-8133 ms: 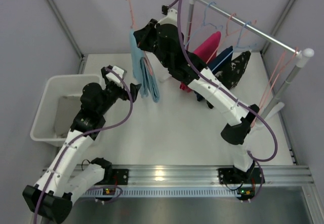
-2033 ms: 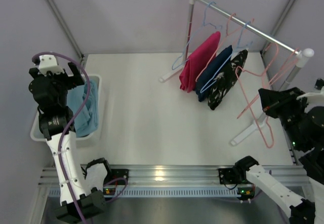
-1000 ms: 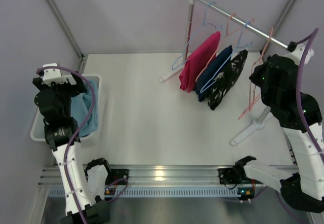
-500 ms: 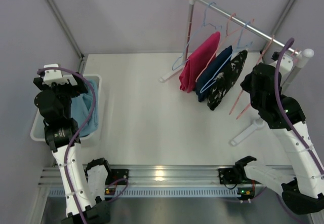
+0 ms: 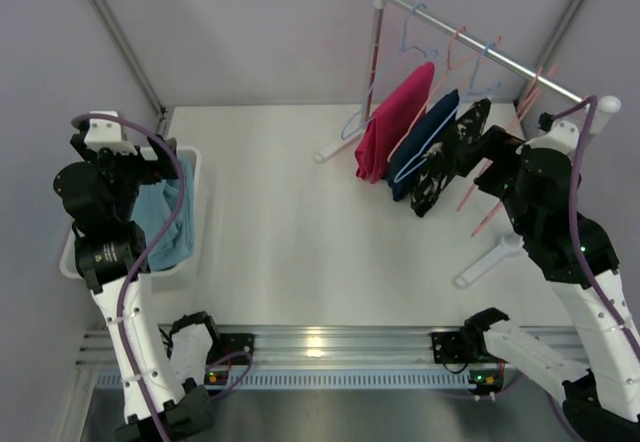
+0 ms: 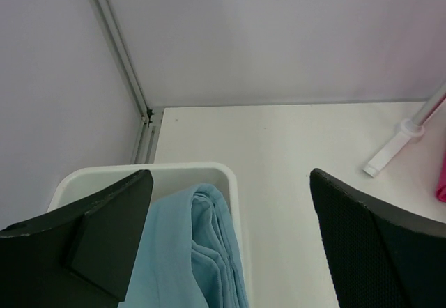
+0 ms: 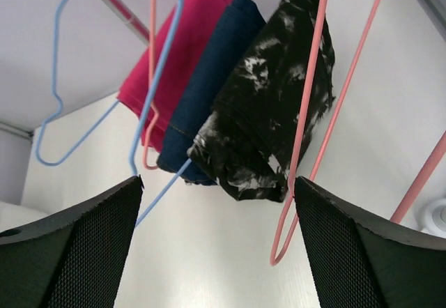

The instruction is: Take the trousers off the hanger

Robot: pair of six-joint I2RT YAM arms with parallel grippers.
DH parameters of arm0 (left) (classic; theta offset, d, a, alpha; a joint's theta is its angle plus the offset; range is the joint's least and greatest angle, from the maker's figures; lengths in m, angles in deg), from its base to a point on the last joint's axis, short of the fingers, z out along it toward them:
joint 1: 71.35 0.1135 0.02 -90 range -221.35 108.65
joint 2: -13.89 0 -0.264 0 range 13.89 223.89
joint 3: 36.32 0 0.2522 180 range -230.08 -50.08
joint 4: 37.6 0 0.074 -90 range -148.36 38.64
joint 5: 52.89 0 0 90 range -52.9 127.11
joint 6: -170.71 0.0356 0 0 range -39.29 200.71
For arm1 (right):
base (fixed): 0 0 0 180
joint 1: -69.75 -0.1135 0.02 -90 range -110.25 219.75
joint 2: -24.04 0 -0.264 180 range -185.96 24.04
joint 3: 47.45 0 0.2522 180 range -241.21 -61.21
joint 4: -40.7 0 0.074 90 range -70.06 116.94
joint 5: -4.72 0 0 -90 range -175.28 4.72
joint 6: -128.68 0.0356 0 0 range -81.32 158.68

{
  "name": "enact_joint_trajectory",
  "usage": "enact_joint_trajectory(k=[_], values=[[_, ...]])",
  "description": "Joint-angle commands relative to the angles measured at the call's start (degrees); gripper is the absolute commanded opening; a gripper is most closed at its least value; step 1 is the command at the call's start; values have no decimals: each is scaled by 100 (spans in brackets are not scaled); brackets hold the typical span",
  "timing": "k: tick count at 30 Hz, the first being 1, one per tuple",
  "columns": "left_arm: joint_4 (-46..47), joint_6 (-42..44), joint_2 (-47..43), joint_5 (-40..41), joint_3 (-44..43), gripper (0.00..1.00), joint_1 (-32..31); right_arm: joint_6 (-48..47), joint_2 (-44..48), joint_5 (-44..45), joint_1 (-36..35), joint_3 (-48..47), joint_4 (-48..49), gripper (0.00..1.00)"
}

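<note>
Sky-blue trousers (image 5: 163, 224) lie crumpled in the white bin (image 5: 196, 194) at the left. In the left wrist view the trousers (image 6: 195, 252) fill the bin (image 6: 233, 189) just below my left gripper (image 6: 230, 210). In the top view the left gripper (image 5: 150, 157) hovers over the bin's far end, open and empty. My right gripper (image 5: 485, 144) is up by the rack, open with nothing between its fingers (image 7: 217, 189). A bare pink hanger (image 5: 497, 190) hangs from the rail beside it, and the same pink hanger (image 7: 300, 117) dangles just ahead of the right finger.
The clothes rack (image 5: 480, 47) stands at the back right, its foot (image 5: 488, 260) on the table. On its hangers are a magenta garment (image 5: 392, 127), a navy one (image 5: 425, 144) and a black-and-white patterned one (image 5: 452, 157). An empty pink hanger (image 7: 54, 92) also hangs there.
My right gripper has opened and let go of the pink hanger, which now hangs on the rail, and the arm has swung right. The left arm has shifted left and up.
</note>
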Motion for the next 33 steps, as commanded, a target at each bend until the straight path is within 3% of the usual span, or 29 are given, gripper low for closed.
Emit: enact_joint_trajectory(k=[1,6,8,13,23,33], values=[[-510,-97,111,-551,-495,99,30,-261,289,-304,55,-328,335,88],[-1399,-97,488,-1220,-1109,99,38,-646,623,-751,55,-627,27,89],[-1575,-341,542,-1290,-1198,99,38,-884,816,-1058,55,-610,220,98],[-2795,-159,1033,-2159,-1794,99,30,-1473,739,-2447,55,-627,659,99],[-4080,1308,1341,-1300,-2455,99,38,-2220,193,-3072,107,-478,1520,100],[-3738,1336,1657,-1221,-2543,99,-31,-2151,632,-3222,757,-197,1442,99]])
